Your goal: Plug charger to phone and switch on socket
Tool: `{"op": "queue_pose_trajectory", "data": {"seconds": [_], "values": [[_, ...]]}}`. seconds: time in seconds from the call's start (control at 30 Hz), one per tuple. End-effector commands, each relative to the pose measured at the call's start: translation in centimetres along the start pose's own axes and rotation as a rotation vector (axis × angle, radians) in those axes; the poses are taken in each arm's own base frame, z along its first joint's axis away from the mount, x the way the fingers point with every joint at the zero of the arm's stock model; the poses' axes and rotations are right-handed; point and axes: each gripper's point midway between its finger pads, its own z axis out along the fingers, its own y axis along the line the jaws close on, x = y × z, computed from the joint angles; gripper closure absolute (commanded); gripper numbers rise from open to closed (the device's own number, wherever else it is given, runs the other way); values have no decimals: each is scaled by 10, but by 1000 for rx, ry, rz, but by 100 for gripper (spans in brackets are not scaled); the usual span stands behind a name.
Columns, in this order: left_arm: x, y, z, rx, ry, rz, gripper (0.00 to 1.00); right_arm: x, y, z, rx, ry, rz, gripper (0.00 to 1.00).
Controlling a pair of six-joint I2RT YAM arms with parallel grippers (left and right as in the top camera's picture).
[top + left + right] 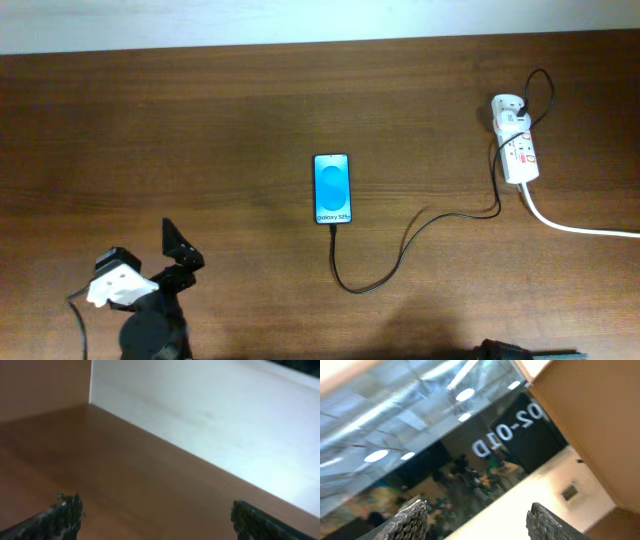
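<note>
Phone (332, 188) sits dead centre of the overhead frame on the brown surface (200, 120), screen glowing blue. The charger (400, 250) runs from the phone's lower edge, loops toward the bottom of the frame, then climbs right to the socket (519, 152) in the upper right, where its white cord (580, 229) trails off the right edge. The tip looks to be meeting the phone, though whether it is fully seated is too small to tell. The left arm (150, 300) is low in the lower left, well apart from everything; only a sliver of the right arm (500, 350) shows at the bottom edge. Over to the left wrist: left fingers (65, 515) spread wide, nothing between them, bare surface and a pale wall (225, 420) ahead. Right wrist: right fingers (407, 522) also parted and empty, aimed up at a reflective pane (395, 425). My read: plugging looks done or nearly so, and the switch is next, calling for a long reach to the upper right and a press on the socket's red switch.
</note>
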Motion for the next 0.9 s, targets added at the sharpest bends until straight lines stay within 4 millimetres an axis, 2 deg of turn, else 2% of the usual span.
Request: {"op": "queue_pose_trajectory", "data": {"seconds": [0.0,0.07,0.2,0.27,0.33,0.43,0.5,0.53,0.6,0.67,0.7,0.73,0.77,0.8,0.87], "values": [[23,-5,10,43,2,-16,1,-9,8,-43,-96,-49,26,32],[37,-12,16,88,4,-26,1,-13,8,-71,-131,-96,29,29],[52,-8,20,79,11,-31,1,-23,11,-119,-194,-177,35,25],[55,-4,22,58,11,-26,1,-29,13,-139,-225,-222,38,15],[57,-3,22,55,19,-20,1,-31,14,-145,-240,-241,40,4],[82,8,20,18,116,44,1,-22,8,-138,-210,-207,37,1],[108,22,16,-26,218,112,1,4,-11,-130,-131,-98,29,1],[112,24,15,-35,239,126,1,29,-28,-127,-57,2,21,1],[112,24,15,-35,240,127,1,76,-62,-132,82,190,7,1],[112,24,15,-35,240,127,1,115,-103,-151,262,352,-19,1],[112,24,15,-35,240,127,1,109,-113,-153,317,323,-33,1],[112,24,15,-35,240,127,1,108,-112,-148,319,310,-34,1],[112,24,15,-35,240,127,1,107,-111,-142,314,302,-33,1],[112,24,15,-35,240,127,1,114,-117,-126,333,309,-38,1],[112,24,15,-35,240,127,1,154,-131,-81,333,400,-35,1]]}}
